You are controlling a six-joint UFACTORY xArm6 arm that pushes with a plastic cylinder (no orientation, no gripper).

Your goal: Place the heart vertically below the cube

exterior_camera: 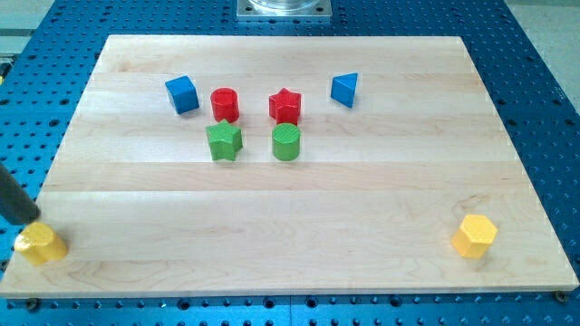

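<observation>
My tip [36,223] touches the yellow heart [41,244] at the table's [290,199] seven o'clock corner, well apart from the blue cube [182,94] (no end effector, just a rod).

Along the wooden desk's [290,199] top edge: blue cube [182,94], red cylinder [225,104], red star [285,106], blue triangular block [344,90]. Below the reds sit the green star [224,141] and green cylinder [286,142]. Yellow heart [41,244] in the bottom-left corner, my tip [36,222] touching it, and yellow hexagon [475,235] bottom-right.
</observation>
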